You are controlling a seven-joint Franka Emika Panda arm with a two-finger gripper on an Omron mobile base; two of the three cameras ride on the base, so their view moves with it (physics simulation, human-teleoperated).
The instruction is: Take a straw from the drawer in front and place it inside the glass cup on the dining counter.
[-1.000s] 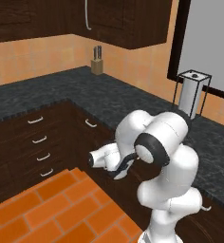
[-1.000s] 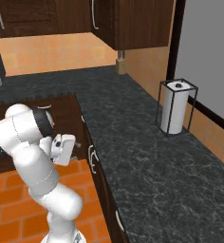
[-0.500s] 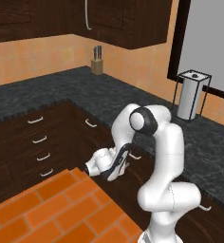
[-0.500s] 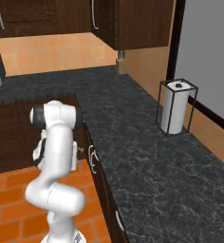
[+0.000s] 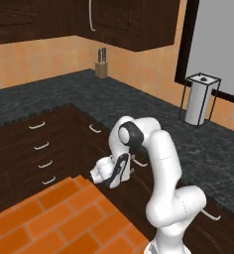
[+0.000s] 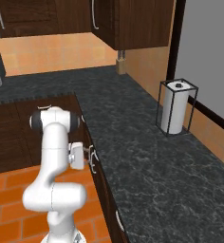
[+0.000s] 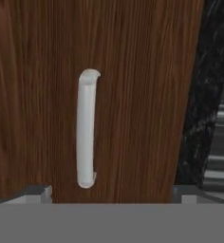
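The arm is bent low off the base, elbow up, and the gripper (image 5: 130,170) sits right up at the dark wood drawer front (image 7: 128,95) under the black speckled counter (image 5: 153,119). In the hand view the drawer face takes up most of the frame: warm brown wood with fine grain running along it, and a slim pale grey bar handle (image 7: 86,128) mounted on it, rounded at both ends, standing lengthwise in that view just left of the middle. The two finger tips (image 7: 35,192) peek up at the bottom corners, one at either side and well apart, so the jaws are spread wide with nothing between them, and the handle lies in the line between them, not yet touched as far as can be told. To the right of the wood face runs the black marbled edge of the counter. From the right base view the white hand (image 6: 77,155) is pressed in close beside the drawer's handle (image 6: 92,162) at the cabinet edge, and the drawer is shut flush with its neighbours. From the left base view a column of drawers with pale handles (image 5: 42,146) stands off to the left, the orange brick floor (image 5: 54,213) spreads below, a knife block (image 5: 102,68) stands far back on the counter, and a paper towel roll in a wire holder (image 5: 197,99) stands near the wall at the right
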